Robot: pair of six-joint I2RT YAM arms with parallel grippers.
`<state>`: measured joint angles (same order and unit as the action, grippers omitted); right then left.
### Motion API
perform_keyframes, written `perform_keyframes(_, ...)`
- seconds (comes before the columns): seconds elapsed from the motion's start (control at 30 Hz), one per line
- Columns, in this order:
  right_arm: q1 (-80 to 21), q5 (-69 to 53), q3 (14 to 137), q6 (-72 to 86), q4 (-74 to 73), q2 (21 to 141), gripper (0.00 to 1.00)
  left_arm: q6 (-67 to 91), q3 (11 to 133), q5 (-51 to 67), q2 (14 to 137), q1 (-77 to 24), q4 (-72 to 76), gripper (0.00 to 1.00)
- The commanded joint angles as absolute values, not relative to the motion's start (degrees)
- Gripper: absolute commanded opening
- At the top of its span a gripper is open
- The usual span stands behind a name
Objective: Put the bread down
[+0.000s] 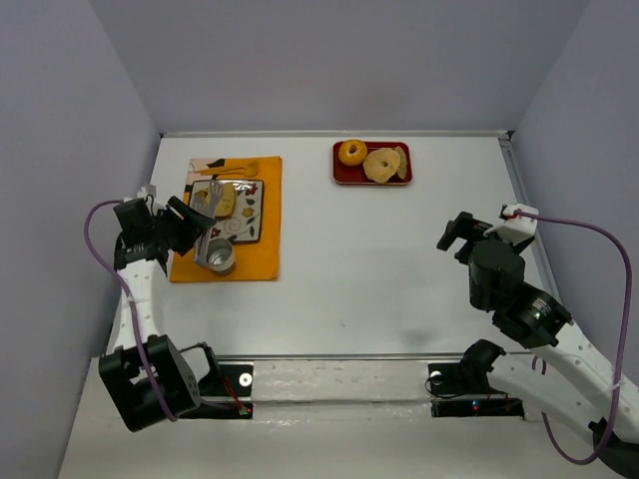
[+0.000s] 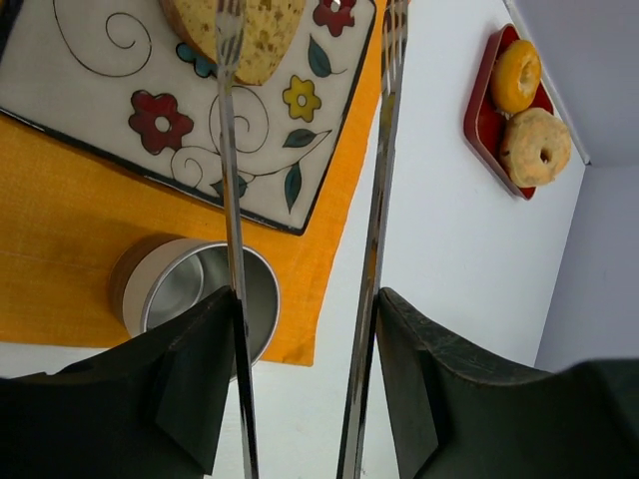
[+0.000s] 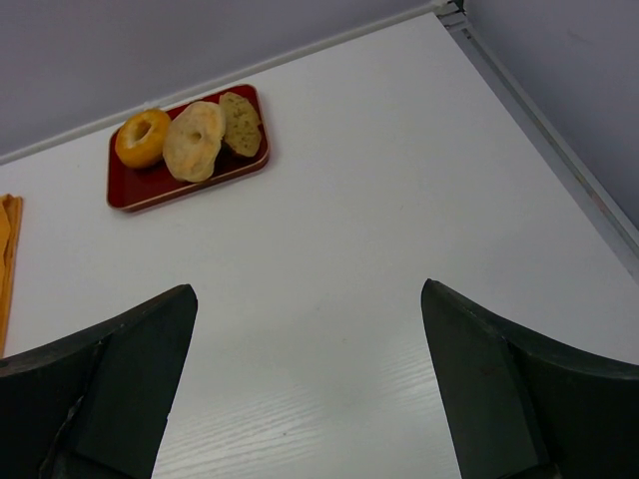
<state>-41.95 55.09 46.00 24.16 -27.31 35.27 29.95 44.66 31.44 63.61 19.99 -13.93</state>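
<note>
My left gripper (image 2: 305, 329) is part open around a pair of metal tongs (image 2: 232, 200), one finger pressing on the outside of each blade. I hold them so I can handle food at reach without touching it. The blades stand well apart, so they are not pinching anything. The bread (image 2: 250, 30) lies flat on the floral plate (image 2: 100, 80), straight ahead of this gripper at the tongs' far end. The fork-tipped left blade crosses over it, and the right blade passes clear on its right. I judge from this that the slice is resting on the plate under its own weight and the placing is as good as done.

The plate sits on an orange placemat (image 2: 60, 230). A metal cup (image 2: 200, 289) stands just below and left of my left finger, close enough that I should lift away rather than sweep sideways. The red tray (image 2: 479, 110) with the ring-shaped pieces lies well off to the front right.

My left arm is folded in close and the wrist is tipped down over the mat. My right gripper (image 3: 308, 299) is spread wide and empty. It hangs above the bare desk (image 3: 349, 200), out of the way, and its view shows the tray far ahead and to the left.
</note>
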Motion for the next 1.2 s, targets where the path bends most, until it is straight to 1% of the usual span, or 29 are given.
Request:
perform_keyframes(0.0,-41.66,56.16,45.70,23.91,-23.73,34.63,1.00,29.27,49.04,33.57,63.19,20.21,-14.41,0.64)
perform_keyframes(0.1,-41.66,56.16,45.70,23.91,-23.56,34.72,1.00,29.01,50.80,35.42,61.97,19.95,-14.59,0.62)
perform_keyframes(0.2,-41.66,56.16,45.70,23.91,-23.56,34.80,1.00,28.83,52.90,34.54,59.33,18.03,-15.12,0.61)
perform_keyframes(0.27,-41.66,56.16,45.79,23.99,-23.38,34.80,1.00,28.92,54.66,31.83,57.31,15.75,-15.73,0.61)
perform_keyframes(0.4,-41.66,55.46,45.97,23.91,-23.29,35.59,1.00,29.88,57.91,24.71,55.90,5.47,-16.35,0.61)
perform_keyframes(0.43,-41.66,55.55,46.14,23.91,-23.29,35.77,1.00,30.14,58.62,20.78,56.07,2.75,-16.35,0.60)
perform_keyframes(0.47,-41.66,55.98,46.14,24.08,-23.29,36.03,1.00,30.49,59.75,18.65,56.60,-2.93,-16.35,0.60)
perform_keyframes(0.53,-41.66,56.16,46.49,23.99,-23.38,36.74,1.00,30.85,60.55,12.96,57.56,-7.62,-16.09,0.59)
perform_keyframes(0.57,-41.66,55.90,46.58,23.91,-23.38,36.83,1.00,31.28,60.73,11.44,58.96,-11.39,-15.74,0.59)
perform_keyframes(0.6,-41.66,55.81,46.67,23.91,-23.29,37.00,1.00,31.55,60.65,10.12,59.76,-13.08,-15.21,0.59)
perform_keyframes(0.73,-41.66,55.99,46.67,23.91,-23.38,36.83,1.00,31.91,61.87,-0.34,66.08,-22.39,-13.54,0.56)
perform_keyframes(0.83,-41.66,56.42,46.50,23.64,-23.29,36.30,1.00,31.29,64.15,-6.31,73.71,-28.89,-11.44,0.56)
perform_keyframes(0.93,-41.66,56.25,46.32,23.38,-23.38,35.60,1.00,30.94,64.16,-6.24,78.38,-31.46,-6.88,0.55)
perform_keyframes(1.03,-41.66,56.08,45.88,23.47,-23.38,34.37,1.00,31.11,64.42,-9.30,85.23,-32.95,-5.27,0.50)
perform_keyframes(1.07,-41.66,55.99,45.70,23.47,-23.29,33.76,1.00,30.68,65.55,-10.10,89.00,-33.22,-5.53,0.50)
perform_keyframes(1.17,-41.66,55.99,45.26,23.12,-23.38,33.49,1.00,30.85,68.11,-13.09,95.35,-35.41,-7.21,0.51)
